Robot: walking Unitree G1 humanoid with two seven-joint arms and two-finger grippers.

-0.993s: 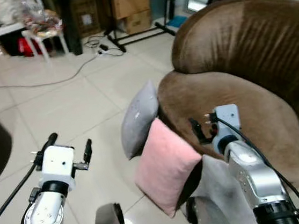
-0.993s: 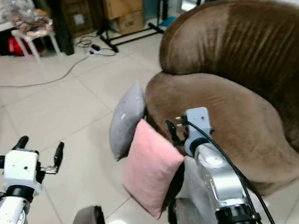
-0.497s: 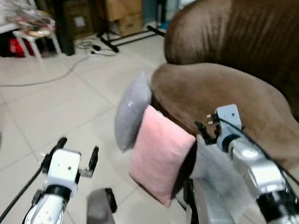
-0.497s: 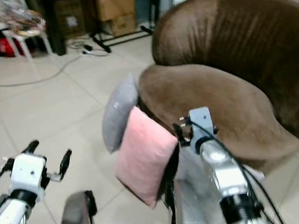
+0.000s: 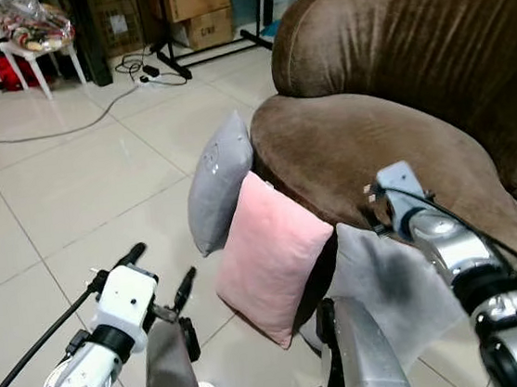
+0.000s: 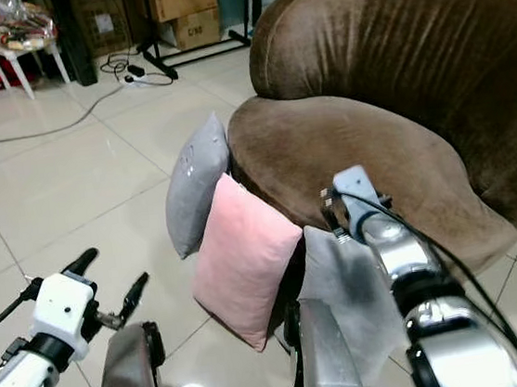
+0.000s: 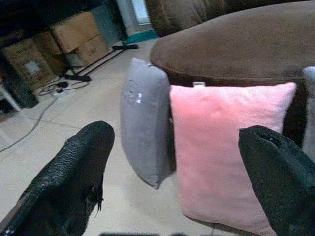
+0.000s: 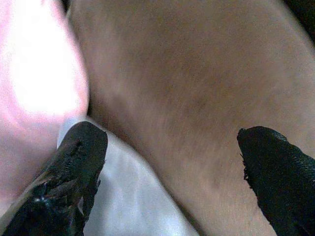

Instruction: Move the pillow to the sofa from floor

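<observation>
Three pillows stand on the tiled floor, leaning against the front of the brown sofa (image 5: 392, 132): a grey pillow (image 5: 220, 179), a pink pillow (image 5: 270, 257) in the middle, and a pale grey pillow (image 5: 386, 286) nearest me. My left gripper (image 5: 162, 265) is open, low over the floor to the left of the pink pillow, which faces it in the left wrist view (image 7: 226, 147). Just above the pale pillow's top corner, my right gripper (image 6: 331, 215) hovers open at the sofa seat's front edge. Its fingers (image 8: 74, 162) touch nothing.
Cardboard boxes (image 5: 201, 13), a white stool (image 5: 32, 51) and a power strip with cables (image 5: 138, 75) lie at the far end of the floor. A cable (image 5: 37, 136) runs across the tiles. Open tiles stretch to the left of the pillows. My own legs (image 5: 171, 371) show at the bottom.
The camera has come closer to the sofa and pillows. My right gripper has reached further forward to the seat's front edge. Both grippers stay open.
</observation>
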